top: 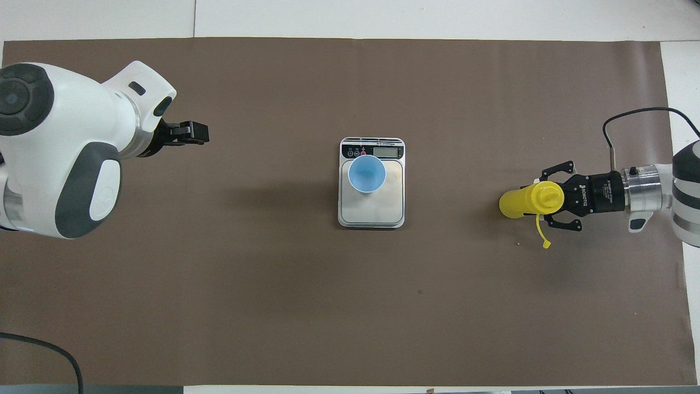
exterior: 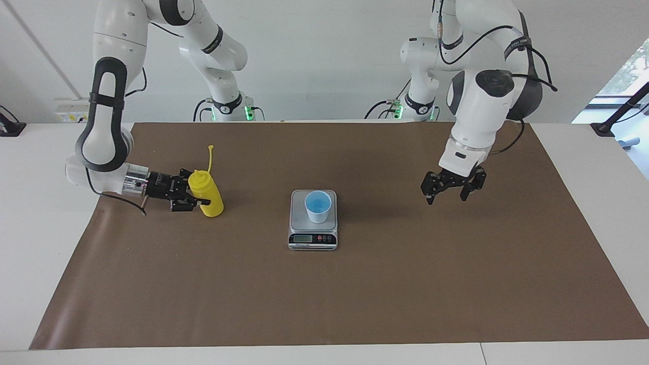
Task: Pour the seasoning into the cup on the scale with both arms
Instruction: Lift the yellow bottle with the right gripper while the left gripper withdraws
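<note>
The yellow seasoning bottle [exterior: 210, 198] [top: 513, 203] stands upright on the brown mat toward the right arm's end, its cap strap [exterior: 208, 158] sticking up. My right gripper [exterior: 199, 195] [top: 547, 200] comes at it level from the side and is shut on its upper part. The pale blue cup [exterior: 318, 207] [top: 366, 173] stands on the scale [exterior: 312, 239] [top: 383, 212] at mid-table. My left gripper [exterior: 446, 197] [top: 192, 132] hangs open and holds nothing, over bare mat toward the left arm's end, well apart from the scale.
A brown mat [exterior: 355, 304] covers most of the white table. My two white arms stand on green-lit bases [exterior: 230, 109] [exterior: 418, 106] at the robots' edge of the table.
</note>
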`<state>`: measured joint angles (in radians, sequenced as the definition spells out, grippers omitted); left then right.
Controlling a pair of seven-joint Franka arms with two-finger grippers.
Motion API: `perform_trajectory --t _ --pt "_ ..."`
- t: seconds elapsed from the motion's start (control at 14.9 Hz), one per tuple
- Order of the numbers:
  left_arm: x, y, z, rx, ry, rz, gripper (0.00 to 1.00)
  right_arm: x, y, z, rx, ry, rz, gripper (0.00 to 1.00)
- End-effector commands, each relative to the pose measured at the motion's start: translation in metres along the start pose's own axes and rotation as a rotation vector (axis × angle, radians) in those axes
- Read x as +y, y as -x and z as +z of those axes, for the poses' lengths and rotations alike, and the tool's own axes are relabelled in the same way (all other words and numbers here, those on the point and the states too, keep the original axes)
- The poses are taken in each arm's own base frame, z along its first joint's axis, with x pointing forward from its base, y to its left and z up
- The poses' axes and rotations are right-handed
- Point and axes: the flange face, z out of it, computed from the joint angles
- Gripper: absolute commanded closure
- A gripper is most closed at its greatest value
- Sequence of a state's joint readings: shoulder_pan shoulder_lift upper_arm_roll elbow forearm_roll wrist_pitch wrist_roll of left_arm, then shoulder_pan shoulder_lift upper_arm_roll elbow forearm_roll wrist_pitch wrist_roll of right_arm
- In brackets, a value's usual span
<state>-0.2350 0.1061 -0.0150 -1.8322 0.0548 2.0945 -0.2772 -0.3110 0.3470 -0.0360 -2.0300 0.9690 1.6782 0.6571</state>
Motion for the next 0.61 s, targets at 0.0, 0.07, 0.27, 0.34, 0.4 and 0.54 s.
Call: perform_trajectory --t 0.0,0.07,0.27,0.34,0.4,0.54 --pt "-0.023 0.004 -0.033 -0.031 0.001 0.066 0.0 -0.009 0.016 0.005 0.008 -0.029 -0.005 1.0" --pt "-0.036 0.006 -0.046 -0.042 -0.004 0.087 0.0 -0.016 0.025 -0.002 0.022 -0.041 0.018 1.0" --pt "-0.065 0.01 -0.073 -0.08 -0.012 0.164 0.0 -0.035 0.062 0.001 0.063 -0.04 0.06 1.0" --pt "-0.07 0.01 -0.079 -0.093 -0.012 0.18 0.0 -0.038 0.074 0.003 0.071 -0.042 0.075 1.0" --pt "-0.077 0.009 -0.086 -0.103 -0.003 0.175 0.0 -0.043 0.091 0.008 0.09 -0.046 0.084 1.0" --pt "-0.094 0.008 -0.1 -0.12 0.029 0.157 0.0 -0.052 0.126 0.024 0.149 -0.042 0.109 1.0"
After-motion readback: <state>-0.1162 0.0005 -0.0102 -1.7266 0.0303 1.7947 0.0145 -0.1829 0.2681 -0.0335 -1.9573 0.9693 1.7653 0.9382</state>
